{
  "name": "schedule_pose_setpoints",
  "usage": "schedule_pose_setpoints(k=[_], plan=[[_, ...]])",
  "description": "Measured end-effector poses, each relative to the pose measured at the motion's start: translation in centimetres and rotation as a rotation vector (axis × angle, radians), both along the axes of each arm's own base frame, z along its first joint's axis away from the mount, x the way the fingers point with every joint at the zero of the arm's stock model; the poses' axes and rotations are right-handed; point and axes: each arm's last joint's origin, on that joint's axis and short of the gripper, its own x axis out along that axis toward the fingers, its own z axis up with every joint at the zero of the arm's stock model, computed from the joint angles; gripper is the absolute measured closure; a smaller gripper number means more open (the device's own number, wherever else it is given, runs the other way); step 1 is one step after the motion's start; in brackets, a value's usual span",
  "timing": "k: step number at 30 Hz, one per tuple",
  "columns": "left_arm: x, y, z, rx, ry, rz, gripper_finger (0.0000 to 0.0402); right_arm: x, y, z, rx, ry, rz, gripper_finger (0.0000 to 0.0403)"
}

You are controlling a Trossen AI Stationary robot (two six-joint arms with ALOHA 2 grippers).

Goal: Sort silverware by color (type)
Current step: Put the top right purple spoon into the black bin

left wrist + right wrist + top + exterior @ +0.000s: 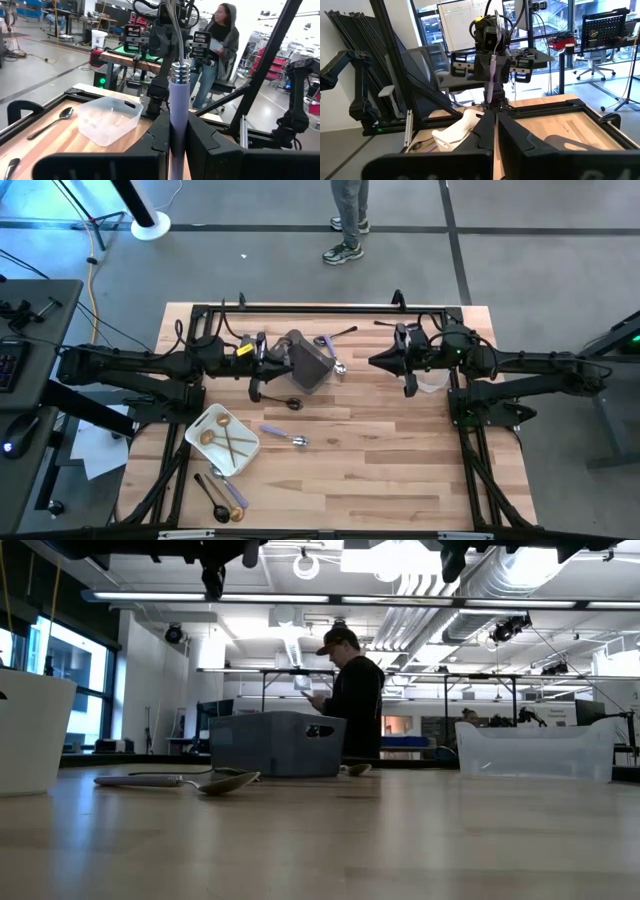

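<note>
Holding gold silverware (232,442): white tray (196,430)

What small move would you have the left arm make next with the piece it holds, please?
Probably ease the left gripper over the grey bin beside it, then open. Its fingers are shut on a lilac-handled utensil; the white tray already holds gold pieces, so the bin seems the likelier spot. The right gripper hangs shut near the clear tub.
</note>
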Motion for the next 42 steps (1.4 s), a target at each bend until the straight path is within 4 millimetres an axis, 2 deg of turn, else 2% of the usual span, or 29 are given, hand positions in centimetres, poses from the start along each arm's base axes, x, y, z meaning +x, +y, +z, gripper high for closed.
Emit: schedule_pose_setpoints(k=[26, 31, 35, 42], plan=[[0.0, 0.0, 0.0, 0.001, 0.001, 0.003, 0.0382, 0.0, 0.0, 0.0, 0.004, 0.001, 0.001, 0.0403], [0.0, 0.5, 0.0, -0.074, 0.01, 0.035, 0.0383, 0.0, 0.0, 0.0, 0.004, 0.001, 0.001, 0.0403], [0.2, 1.7, 1.5, -0.038, 0.09, 0.087, 0.0383, 0.0, 0.0, 0.0, 0.004, 0.001, 0.001, 0.0403], [1.6, 5.3, 3.0, 0.071, 0.467, 0.098, 0.0383, 0.0, 0.0, 0.0, 0.004, -0.001, 0.001, 0.0403]])
